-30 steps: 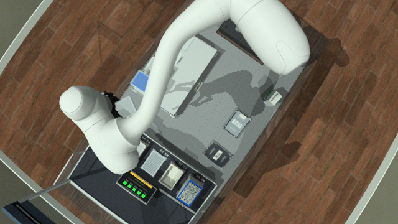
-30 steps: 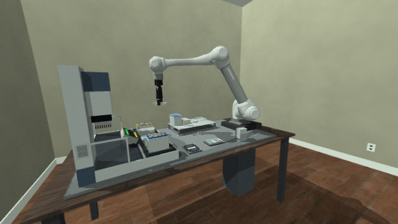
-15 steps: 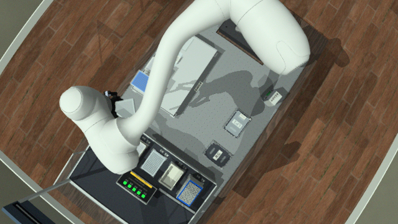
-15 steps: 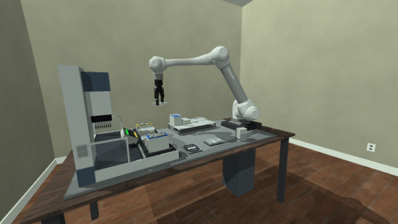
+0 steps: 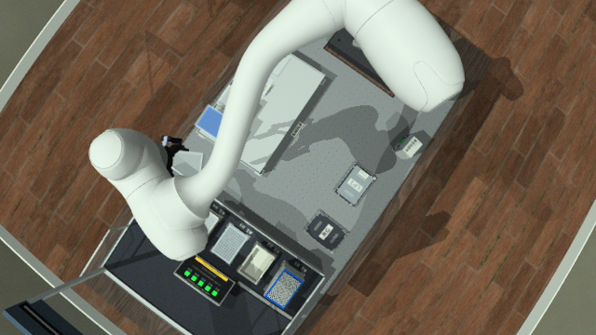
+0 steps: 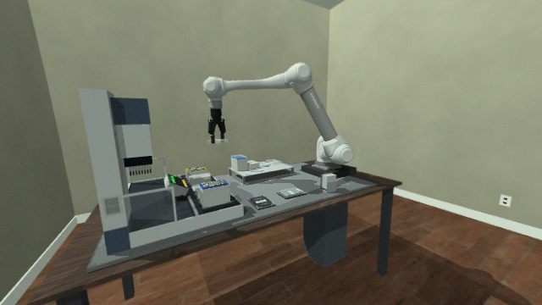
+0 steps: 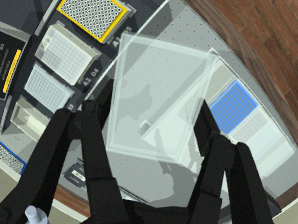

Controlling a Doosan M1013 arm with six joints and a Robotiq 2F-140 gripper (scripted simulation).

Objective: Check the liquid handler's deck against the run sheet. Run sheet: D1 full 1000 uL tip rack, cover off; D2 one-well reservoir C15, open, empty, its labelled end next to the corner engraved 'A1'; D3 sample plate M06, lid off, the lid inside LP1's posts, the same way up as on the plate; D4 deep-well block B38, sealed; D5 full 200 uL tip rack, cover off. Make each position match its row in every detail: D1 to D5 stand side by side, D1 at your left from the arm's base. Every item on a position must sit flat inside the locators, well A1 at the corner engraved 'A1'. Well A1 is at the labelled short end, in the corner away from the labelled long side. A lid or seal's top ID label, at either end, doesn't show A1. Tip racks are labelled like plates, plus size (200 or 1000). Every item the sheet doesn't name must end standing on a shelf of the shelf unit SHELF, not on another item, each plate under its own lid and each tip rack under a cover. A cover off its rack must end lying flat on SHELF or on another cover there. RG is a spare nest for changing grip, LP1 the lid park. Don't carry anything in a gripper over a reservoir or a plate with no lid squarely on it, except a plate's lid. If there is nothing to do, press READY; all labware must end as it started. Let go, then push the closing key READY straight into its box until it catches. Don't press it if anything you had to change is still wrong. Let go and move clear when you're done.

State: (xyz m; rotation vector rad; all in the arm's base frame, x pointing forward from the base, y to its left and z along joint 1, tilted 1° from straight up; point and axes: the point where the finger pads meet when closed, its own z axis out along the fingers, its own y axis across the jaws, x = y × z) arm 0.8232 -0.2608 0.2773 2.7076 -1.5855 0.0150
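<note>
My gripper (image 6: 217,137) is shut on a clear, box-shaped cover (image 7: 160,106) and holds it level, high above the table's far edge, between the deck and the shelf unit (image 5: 279,112). The gripper (image 5: 174,151) and the cover (image 5: 187,163) also show in the overhead view. On the deck, the wrist view shows an uncovered yellow-rimmed tip rack (image 7: 92,8), two white plates (image 7: 63,52) (image 7: 47,90) and a reservoir (image 7: 23,119). The overhead view shows the blue-rimmed tip rack (image 5: 284,288), the reservoir (image 5: 256,262) and a well plate (image 5: 229,242). My arm hides the other deck positions there.
A blue-topped rack stands at the shelf unit's near end, below and beside the cover (image 7: 234,106). The lid park LP1 (image 5: 356,185), the RG nest (image 5: 326,231) and the READY box (image 5: 409,146) stand on the table. The handler's tower (image 6: 114,161) rises at the left.
</note>
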